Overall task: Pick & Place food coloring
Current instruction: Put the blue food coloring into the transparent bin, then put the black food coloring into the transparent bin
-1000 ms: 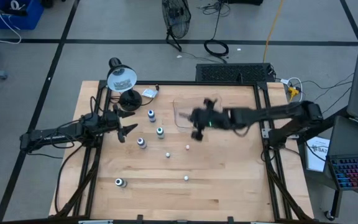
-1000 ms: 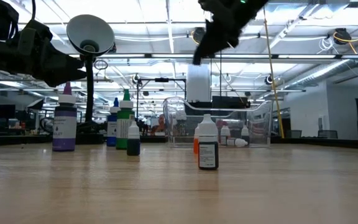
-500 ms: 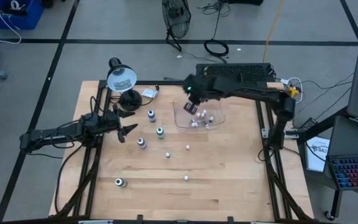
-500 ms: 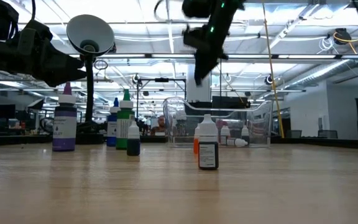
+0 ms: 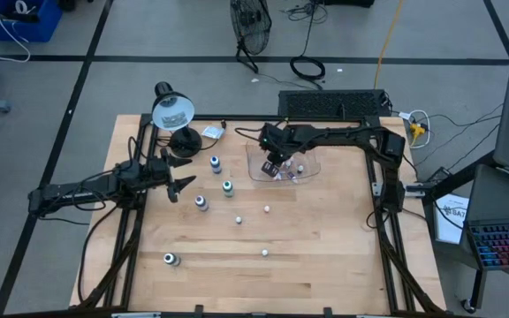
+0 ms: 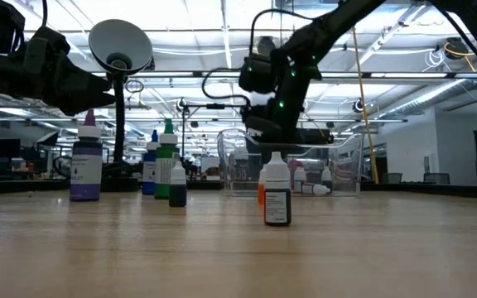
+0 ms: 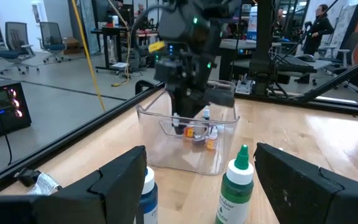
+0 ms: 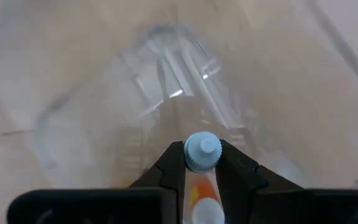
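Right gripper [image 8: 199,163] over clear tray [image 5: 259,168], jaws pinching a blue-capped food coloring bottle [image 8: 202,151]. Left gripper [image 5: 177,177] at desk's left side, jaws spread wide.

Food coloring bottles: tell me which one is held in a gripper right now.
The blue-capped bottle, clamped by its neck in the right gripper over the clear tray. The others stand on the table or sit in the tray.

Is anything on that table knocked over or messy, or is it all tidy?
One bottle near the table's front left stands upright, apart from the rest. A few small bottles in the clear tray lie flat, like one in the low view. The right gripper holds a bottle over that tray.
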Available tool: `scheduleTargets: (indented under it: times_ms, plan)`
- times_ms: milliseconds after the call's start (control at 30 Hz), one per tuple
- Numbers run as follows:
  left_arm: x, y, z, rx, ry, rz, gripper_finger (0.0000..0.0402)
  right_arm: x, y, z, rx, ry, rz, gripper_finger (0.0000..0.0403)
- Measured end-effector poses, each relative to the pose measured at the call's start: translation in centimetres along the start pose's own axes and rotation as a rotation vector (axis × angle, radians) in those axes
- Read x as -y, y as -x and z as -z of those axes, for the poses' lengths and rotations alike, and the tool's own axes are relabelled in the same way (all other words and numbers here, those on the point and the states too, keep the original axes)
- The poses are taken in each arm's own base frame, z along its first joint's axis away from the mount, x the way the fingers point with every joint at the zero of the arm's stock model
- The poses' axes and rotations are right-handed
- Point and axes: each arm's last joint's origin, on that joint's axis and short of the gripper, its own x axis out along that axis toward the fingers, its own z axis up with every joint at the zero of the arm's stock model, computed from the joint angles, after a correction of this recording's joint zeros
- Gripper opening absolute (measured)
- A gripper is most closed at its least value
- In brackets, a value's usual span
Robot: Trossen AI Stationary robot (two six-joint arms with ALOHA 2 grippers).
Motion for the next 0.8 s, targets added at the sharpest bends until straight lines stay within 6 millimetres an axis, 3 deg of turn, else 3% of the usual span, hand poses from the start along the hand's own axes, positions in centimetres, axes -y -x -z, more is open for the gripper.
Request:
scheduleTargets:
  times_ms: [333,600,800]
  plan:
    - [0.0,0.0,0.0,0.0,0.0,0.0,0.0296,0.1,-1.5,1.4,0.012,0.006,-0.004,0.0054]
    - [0.0,0.0,0.0,0.001,0.0,0.0,0.0296,0.0,-1.3,1.2,0.031,0.003,-0.006,0.0159]
    - [0.0,0.0,0.0,0.001,0.0,0.0,0.0296,0.0,-1.0,1.1,0.044,0.006,-0.006,0.0179]
